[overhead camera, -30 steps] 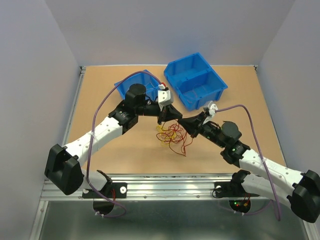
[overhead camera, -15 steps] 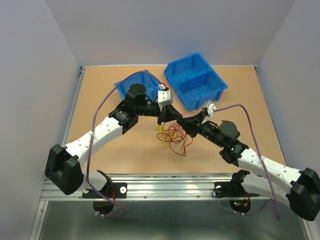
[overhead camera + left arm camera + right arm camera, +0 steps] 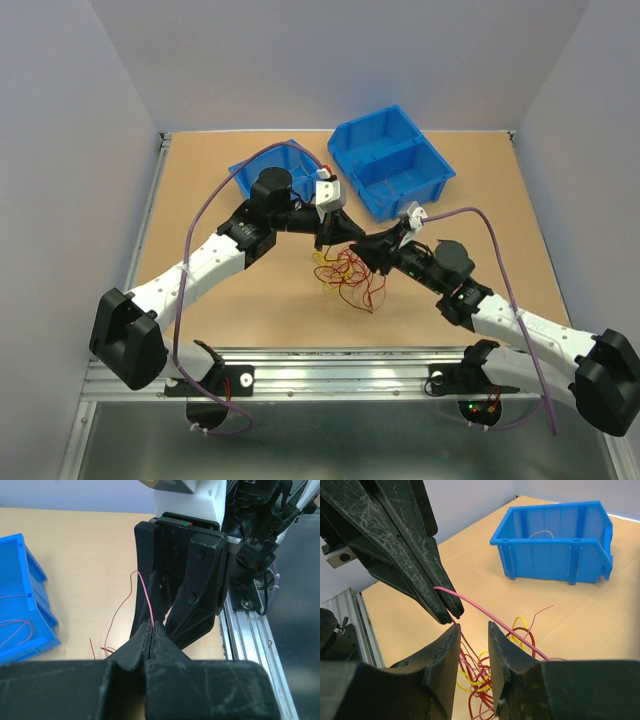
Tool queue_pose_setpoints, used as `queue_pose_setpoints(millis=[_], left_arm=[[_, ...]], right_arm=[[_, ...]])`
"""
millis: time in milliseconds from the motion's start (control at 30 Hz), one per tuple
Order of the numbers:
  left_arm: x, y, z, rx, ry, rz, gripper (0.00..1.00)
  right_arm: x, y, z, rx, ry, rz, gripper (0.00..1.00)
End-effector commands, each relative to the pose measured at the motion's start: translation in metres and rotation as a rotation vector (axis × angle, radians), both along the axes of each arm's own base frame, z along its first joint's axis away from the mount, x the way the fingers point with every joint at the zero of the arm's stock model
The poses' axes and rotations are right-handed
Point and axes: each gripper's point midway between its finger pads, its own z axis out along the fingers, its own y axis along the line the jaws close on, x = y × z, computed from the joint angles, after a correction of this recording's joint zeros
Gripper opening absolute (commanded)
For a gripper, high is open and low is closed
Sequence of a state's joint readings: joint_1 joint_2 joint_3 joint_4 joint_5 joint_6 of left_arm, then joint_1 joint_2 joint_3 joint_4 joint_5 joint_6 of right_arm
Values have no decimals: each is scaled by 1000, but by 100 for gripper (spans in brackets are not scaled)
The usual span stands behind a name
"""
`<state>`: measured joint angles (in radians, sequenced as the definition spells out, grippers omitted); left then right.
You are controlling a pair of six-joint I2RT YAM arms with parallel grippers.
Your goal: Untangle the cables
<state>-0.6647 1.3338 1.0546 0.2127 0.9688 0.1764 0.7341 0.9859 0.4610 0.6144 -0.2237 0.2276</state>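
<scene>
Your cables [image 3: 348,272] lie tangled on the surface [image 3: 250,305] near the bigger blue bin [image 3: 390,160] and look light, springy and quick to snag, so while the left gripper [image 3: 151,630] pinches one pink strand [image 3: 485,612] and the right gripper [image 3: 474,632] stands parted and empty, take that strand close to the pinch.

A robotics lab cell: 2 robot arms [image 3: 205,262] on an aluminium rail [image 3: 340,375] at lower frame, plain white walls [image 3: 330,60] enclosing a wooden tabletop [image 3: 250,310].

We see L claw [image 3: 322,243] & R claw [image 3: 364,251] facing, tips close; cables [image 3: 350,278] tangled just on near side of both. Blue bin [image 3: 392,172] sits beyond R claw.
</scene>
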Motion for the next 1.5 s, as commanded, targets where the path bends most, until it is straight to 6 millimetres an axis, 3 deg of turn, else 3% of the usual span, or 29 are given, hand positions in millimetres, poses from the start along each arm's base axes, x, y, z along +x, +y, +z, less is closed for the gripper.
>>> queue_pose_setpoints(millis=[0, 133, 167, 233, 267, 300, 433, 467, 667, 800, 1133, 1200, 1233, 1300, 1333, 1367, 1467], left_arm=[[0, 1, 25, -52, -50, -14, 0], [0, 3, 27, -60, -54, -9, 0], [2, 4, 27, -61, -57, -3, 0], [3, 5, 27, -62, -64, 1, 6], [7, 8, 26, -59, -82, 10, 16], [8, 9, 24, -57, -92, 13, 40], [13, 25, 18, -78, -144, 15, 83], [12, 28, 10, -85, -159, 11, 85], [15, 33, -18, -86, -234, 27, 84], [21, 23, -35, -77, -179, 1, 79], [21, 1, -62, -33, -196, -9, 79], [23, -3, -68, -6, -227, -13, 65], [25, -5, -77, 20, -227, -11, 51], [29, -8, -90, 76, -235, 1, 35], [30, -9, -95, 90, -222, 4, 34], [30, -9, -101, 112, -220, 0, 29], [44, -12, -113, 169, -218, 28, 24]], right_arm=[[2, 2, 13, 30, -48, -2, 34], [6, 7, 4, 13, -22, 5, 14], [6, 8, 5, 16, -20, 8, 3], [4, 8, 9, 29, -19, 16, 1], [2, 7, 13, 40, -27, 16, 1], [2, 4, 15, 50, -25, 6, 1], [0, -9, 28, 93, -48, -45, 1], [0, -12, 30, 101, -50, -57, 1], [-4, -22, 43, 145, -68, -84, 1], [-5, -22, 44, 151, -68, -81, 1], [-6, -21, 46, 153, -68, -72, 0], [-6, -22, 47, 156, -68, -77, 1], [-8, -23, 52, 167, -78, -75, 1], [-13, -30, 63, 189, -98, -85, 0], [-11, -31, 60, 183, -90, -94, 1], [-14, -40, 73, 213, -115, -120, 1], [-17, -63, 97, 248, -146, -202, 1]])
